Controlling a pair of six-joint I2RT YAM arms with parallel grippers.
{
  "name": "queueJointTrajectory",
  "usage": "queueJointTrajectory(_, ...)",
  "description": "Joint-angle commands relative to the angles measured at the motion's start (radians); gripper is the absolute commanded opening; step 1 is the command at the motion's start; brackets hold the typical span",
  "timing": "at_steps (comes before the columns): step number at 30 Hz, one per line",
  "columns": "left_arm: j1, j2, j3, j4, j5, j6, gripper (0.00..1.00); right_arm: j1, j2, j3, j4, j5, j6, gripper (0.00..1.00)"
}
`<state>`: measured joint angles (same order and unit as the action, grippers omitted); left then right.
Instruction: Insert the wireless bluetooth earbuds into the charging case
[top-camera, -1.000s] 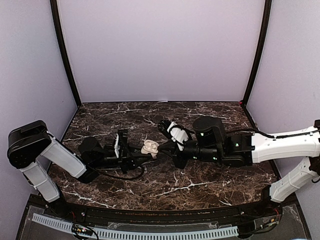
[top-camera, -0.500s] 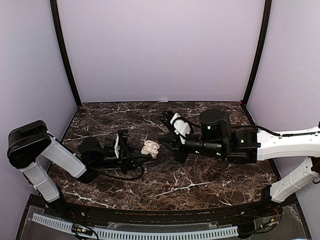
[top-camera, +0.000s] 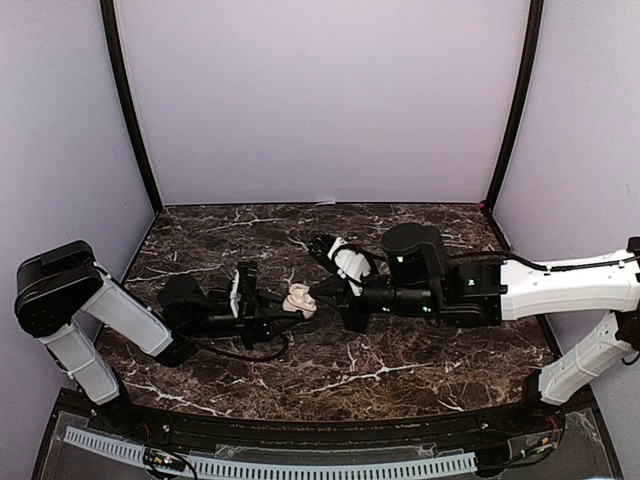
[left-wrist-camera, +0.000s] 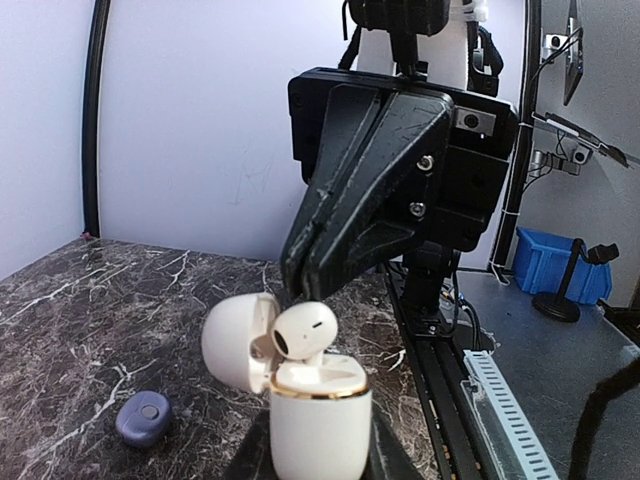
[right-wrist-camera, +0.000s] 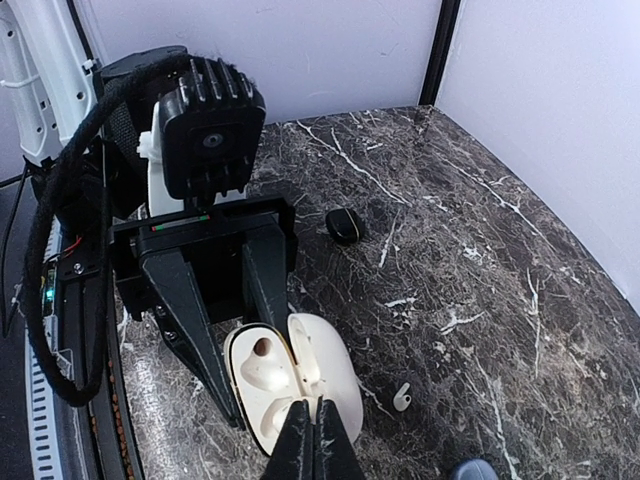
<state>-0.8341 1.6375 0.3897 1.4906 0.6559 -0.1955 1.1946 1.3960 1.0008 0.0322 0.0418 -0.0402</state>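
Note:
The white charging case (left-wrist-camera: 320, 420) stands upright with its lid (left-wrist-camera: 235, 340) swung open, and my left gripper (left-wrist-camera: 320, 445) is shut on its body. One white earbud (left-wrist-camera: 305, 330) sits tilted in a socket, its stem down in the case and its head above the rim. My right gripper (left-wrist-camera: 295, 285) is shut, with its tip right above that earbud's head. In the right wrist view the shut fingers (right-wrist-camera: 315, 425) cover that socket, and the other socket (right-wrist-camera: 262, 350) is bare. From above, the case (top-camera: 298, 298) lies between both grippers.
A second white earbud (right-wrist-camera: 402, 396) lies on the marble just beyond the case. A small black case (right-wrist-camera: 343, 225) sits farther off, and a blue-purple case (left-wrist-camera: 143, 417) rests near the held case. Purple walls enclose the table.
The right arm drew back a little to the right, then came in again, so its shut tip is over the case. The left arm and the case have stayed put.

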Motion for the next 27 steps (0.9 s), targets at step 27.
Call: queueJointTrajectory(27,-0.003,-0.073,0.002,-0.054,0.037,0.043,0.00,-0.001,-0.107,0.035,-0.106,0.095,0.218,0.17)
